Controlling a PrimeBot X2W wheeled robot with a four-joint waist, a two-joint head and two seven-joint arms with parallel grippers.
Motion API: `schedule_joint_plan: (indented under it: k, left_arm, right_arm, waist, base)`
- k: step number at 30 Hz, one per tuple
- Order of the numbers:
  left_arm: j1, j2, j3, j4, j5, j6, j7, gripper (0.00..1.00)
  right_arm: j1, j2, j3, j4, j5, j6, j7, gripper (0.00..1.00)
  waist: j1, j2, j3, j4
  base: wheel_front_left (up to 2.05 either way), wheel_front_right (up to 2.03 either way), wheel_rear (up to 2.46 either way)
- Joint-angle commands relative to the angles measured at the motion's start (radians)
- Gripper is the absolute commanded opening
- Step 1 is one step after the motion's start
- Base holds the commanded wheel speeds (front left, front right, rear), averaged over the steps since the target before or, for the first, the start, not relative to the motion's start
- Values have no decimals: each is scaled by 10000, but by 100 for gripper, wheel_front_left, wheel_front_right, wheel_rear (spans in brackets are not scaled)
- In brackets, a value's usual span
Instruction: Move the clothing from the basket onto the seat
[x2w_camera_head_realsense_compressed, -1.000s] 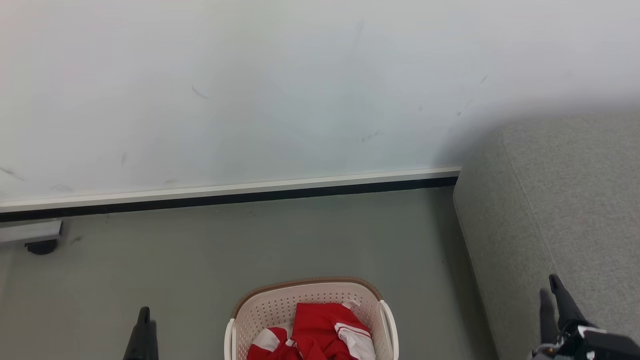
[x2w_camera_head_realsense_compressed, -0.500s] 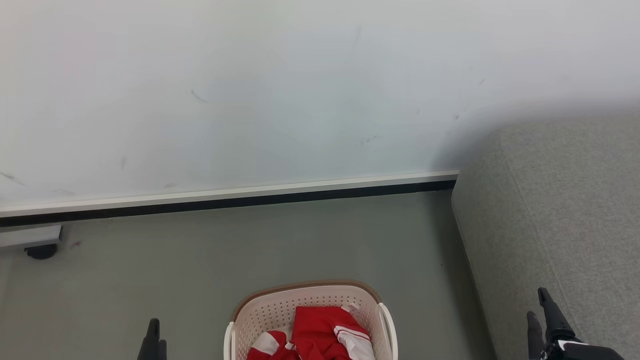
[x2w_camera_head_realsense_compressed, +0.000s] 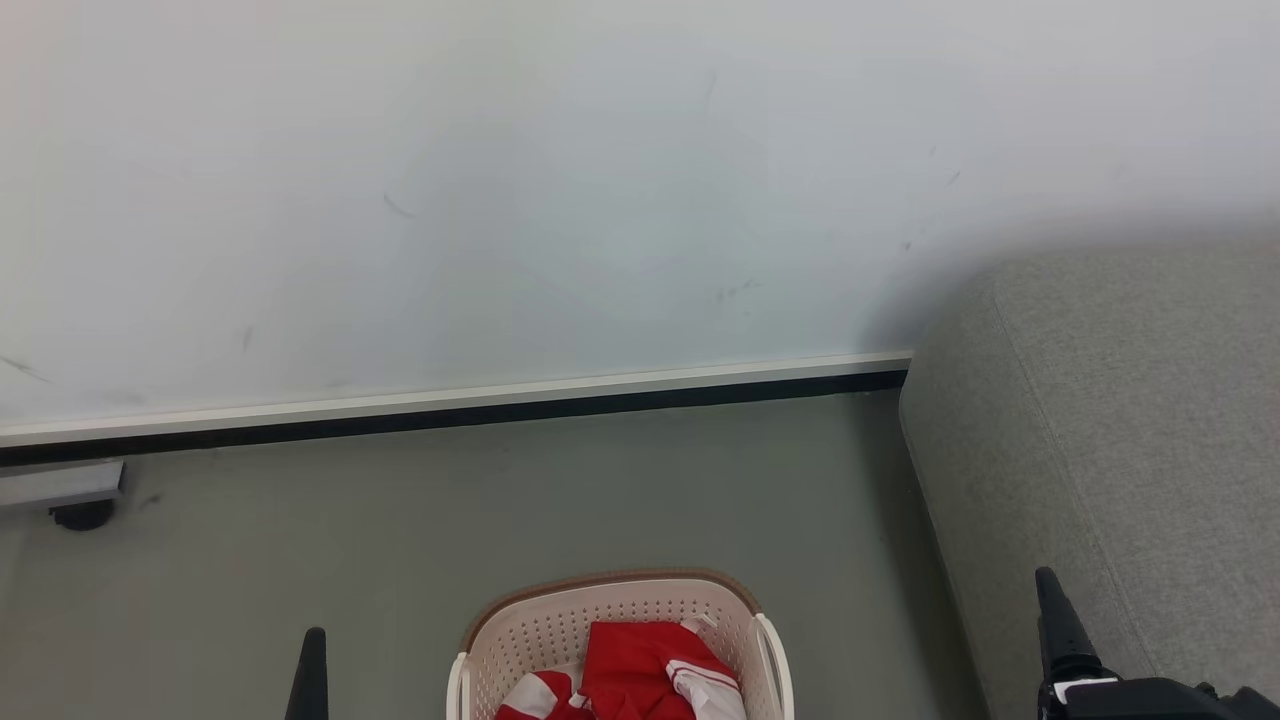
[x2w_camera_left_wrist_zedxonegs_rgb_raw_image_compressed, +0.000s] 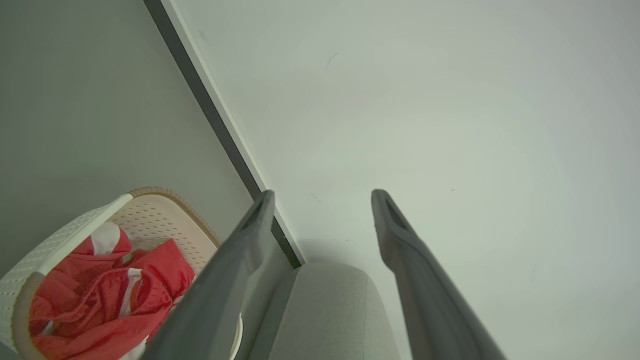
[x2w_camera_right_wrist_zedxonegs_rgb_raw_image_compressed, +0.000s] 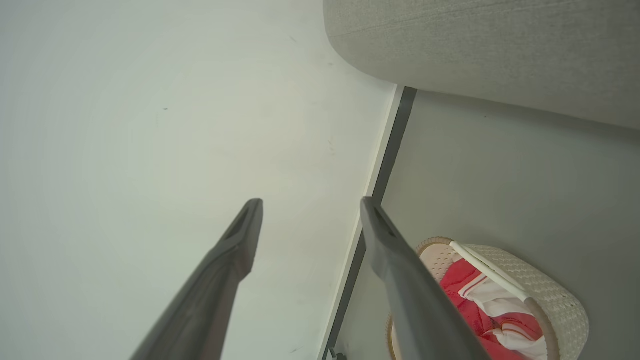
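My left jaws stand wide apart with nothing between them; along the left wrist view their two dark fingers (x2w_camera_left_wrist_zedxonegs_rgb_raw_image_compressed: 235, 280) point up at the pale wall (x2w_camera_left_wrist_zedxonegs_rgb_raw_image_compressed: 450, 100). My right jaws are spread just as wide and hold nothing, their fingers (x2w_camera_right_wrist_zedxonegs_rgb_raw_image_compressed: 400, 280) also aimed at the wall.

The basket (x2w_camera_head_realsense_compressed: 610, 582) sits on the grey floor (x2w_camera_head_realsense_compressed: 500, 500) near me, in the middle, between my two arms. The clothing (x2w_camera_head_realsense_compressed: 640, 665) lies crumpled inside it, red with white panels and striped trim.

The seat (x2w_camera_head_realsense_compressed: 1130, 430) is to the right of the basket, with a strip of bare floor between them, and its far end reaches the wall.

One left fingertip shows over the floor just left of the basket. One right fingertip rises in front of the seat's left side; I cannot tell whether it touches. At the far left, below the dark skirting (x2w_camera_head_realsense_compressed: 450, 410), sits a small black caster (x2w_camera_head_realsense_compressed: 80, 515).
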Motion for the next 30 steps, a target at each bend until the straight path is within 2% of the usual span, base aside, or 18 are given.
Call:
schedule_joint_plan:
  k: [1,16,26,30]
  left_arm:
    - [55,69,40,-288,453,-12,-106,100]
    - [337,92,-25,-1024,2914,-15,-537,100]
    - [557,108,-352,-1444,5307,37,-838,100]
    - [626,115,-528,-1533,6059,198,-931,100]
  right_arm:
    - [-4,-84,164,-231,-489,2,-127,100]
    - [86,-348,1395,-826,-3338,2,-723,100]
    - [156,-464,2167,-1109,-5427,3,-1141,100]
    - [173,-528,2531,-1236,-5949,3,-1283,100]
  waist:
    - [0,0,-13,-5]
    - [0,0,-75,-37]
    - [0,0,-132,-39]
    - [0,0,-153,-27]
  base:
    - [0,0,0]
    - [0,0,0]
    - [0,0,0]
    - [0,0,0]
